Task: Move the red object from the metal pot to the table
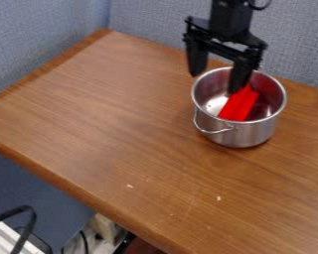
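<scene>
1. Gripper (221,71) hangs pointing down over the metal pot (238,109), its two dark fingers spread wide and holding nothing; one fingertip dips inside the rim.
2. Red object (254,99) lies inside the pot, leaning toward its far wall.
3. Pot stands near the right edge of the table (108,119), toward the far corner.

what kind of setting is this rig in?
Probably a lab or office corner, not a kitchen: a bare wooden table against grey fabric partition walls, cables on the floor, and one metal pot under the gripper.
</scene>
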`<state>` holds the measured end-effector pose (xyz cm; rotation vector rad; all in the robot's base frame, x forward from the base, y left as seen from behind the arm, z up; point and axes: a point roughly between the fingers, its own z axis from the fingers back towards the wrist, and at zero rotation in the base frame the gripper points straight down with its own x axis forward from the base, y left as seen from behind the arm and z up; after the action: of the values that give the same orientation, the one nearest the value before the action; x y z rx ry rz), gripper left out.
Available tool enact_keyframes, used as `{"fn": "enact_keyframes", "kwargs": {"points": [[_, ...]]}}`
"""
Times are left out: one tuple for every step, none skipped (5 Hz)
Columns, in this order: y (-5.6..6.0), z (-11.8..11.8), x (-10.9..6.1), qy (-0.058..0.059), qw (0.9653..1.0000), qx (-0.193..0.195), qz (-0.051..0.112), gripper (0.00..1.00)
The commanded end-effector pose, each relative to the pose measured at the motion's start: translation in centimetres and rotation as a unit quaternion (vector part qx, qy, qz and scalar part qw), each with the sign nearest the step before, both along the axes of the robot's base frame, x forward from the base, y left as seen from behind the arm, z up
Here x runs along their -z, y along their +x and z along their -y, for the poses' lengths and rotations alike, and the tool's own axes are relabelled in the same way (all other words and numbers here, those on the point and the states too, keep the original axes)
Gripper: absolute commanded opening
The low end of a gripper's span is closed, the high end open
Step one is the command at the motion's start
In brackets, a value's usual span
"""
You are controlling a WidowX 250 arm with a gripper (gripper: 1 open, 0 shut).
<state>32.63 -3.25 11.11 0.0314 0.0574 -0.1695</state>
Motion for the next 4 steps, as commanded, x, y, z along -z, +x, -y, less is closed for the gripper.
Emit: {"fn": "enact_keyframes", "kwargs": {"points": [[1.1,1.1,-1.0,-0.002,0.9994,0.011,0.032,1.0],[1.3,1.6,-0.3,-0.003,0.9995,0.013,0.029,1.0],[1.6,1.7,0.3,-0.004,0.9996,0.013,0.026,1.0],[1.8,1.8,0.9,-0.003,0.9996,0.014,0.025,1.0]]}}
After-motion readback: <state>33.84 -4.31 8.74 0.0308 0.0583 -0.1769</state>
